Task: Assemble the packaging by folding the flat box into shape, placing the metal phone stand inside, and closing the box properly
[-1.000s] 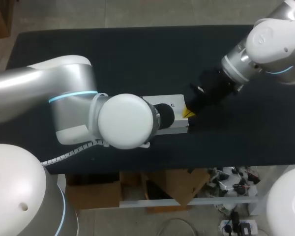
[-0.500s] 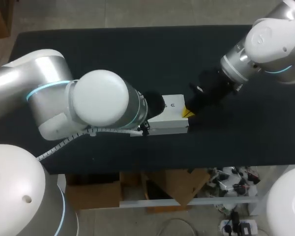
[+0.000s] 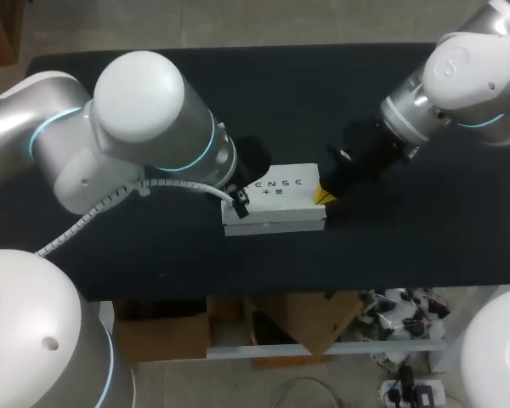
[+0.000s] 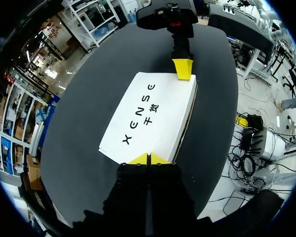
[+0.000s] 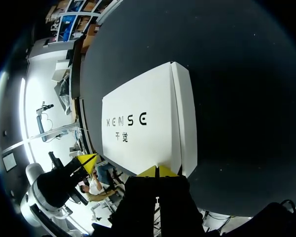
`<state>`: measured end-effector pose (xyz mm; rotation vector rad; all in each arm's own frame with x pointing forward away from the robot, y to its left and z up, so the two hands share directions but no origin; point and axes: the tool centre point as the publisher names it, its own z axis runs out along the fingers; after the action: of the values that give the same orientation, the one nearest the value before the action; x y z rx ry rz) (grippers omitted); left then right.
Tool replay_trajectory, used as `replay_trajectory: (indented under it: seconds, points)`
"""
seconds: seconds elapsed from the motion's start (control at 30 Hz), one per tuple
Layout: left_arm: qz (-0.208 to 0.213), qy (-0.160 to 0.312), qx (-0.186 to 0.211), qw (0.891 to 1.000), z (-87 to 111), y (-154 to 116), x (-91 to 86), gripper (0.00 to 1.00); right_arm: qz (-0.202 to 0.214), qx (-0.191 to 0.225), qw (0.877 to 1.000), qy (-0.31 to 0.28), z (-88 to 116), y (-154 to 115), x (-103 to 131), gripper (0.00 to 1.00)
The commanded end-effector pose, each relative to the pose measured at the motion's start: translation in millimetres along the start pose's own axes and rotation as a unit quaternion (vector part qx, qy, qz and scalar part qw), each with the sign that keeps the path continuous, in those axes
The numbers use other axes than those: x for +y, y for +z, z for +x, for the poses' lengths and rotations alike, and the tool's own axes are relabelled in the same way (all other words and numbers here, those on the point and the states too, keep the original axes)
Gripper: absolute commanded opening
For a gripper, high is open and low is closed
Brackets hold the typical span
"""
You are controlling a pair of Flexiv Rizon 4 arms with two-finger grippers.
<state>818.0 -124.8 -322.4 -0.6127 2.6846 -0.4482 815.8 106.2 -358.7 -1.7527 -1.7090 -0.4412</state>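
Black table (image 3: 238, 93), white box (image 3: 276, 204); left pincer (image 4: 148, 159), right pincer (image 5: 158, 171) at opposite ends.

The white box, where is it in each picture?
Head view: white box in the middle of the table, the right claw at its end.
Left wrist view: white box just ahead of the left claw, whose tips are shut.
Right wrist view: white box just ahead of the right claw's shut tips.
Shared landmark: the black letters on its top.
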Motion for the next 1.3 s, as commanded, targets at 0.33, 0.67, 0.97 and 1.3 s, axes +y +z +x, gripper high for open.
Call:
replay_trajectory:
  seconds: [0.33,0.67,0.97,1.3]
  points:
    - [-0.005,-0.013,0.025,1.000,3.7,19,5.8,0.00,0.002,0.001,1.000,0.001,-1,0,1,0.00]
    - [-0.007,-0.015,0.031,0.999,7.2,22,12.1,0.00,0.003,0.001,1.000,0.003,-2,0,2,0.00]
    - [-0.010,-0.019,0.032,0.999,5.8,26,14.5,0.00,0.003,0.001,1.000,0.004,-3,2,1,0.00]
    - [-0.011,-0.020,0.031,0.999,6.5,30,16.2,0.00,0.005,0.002,1.000,0.007,-7,5,1,0.00]
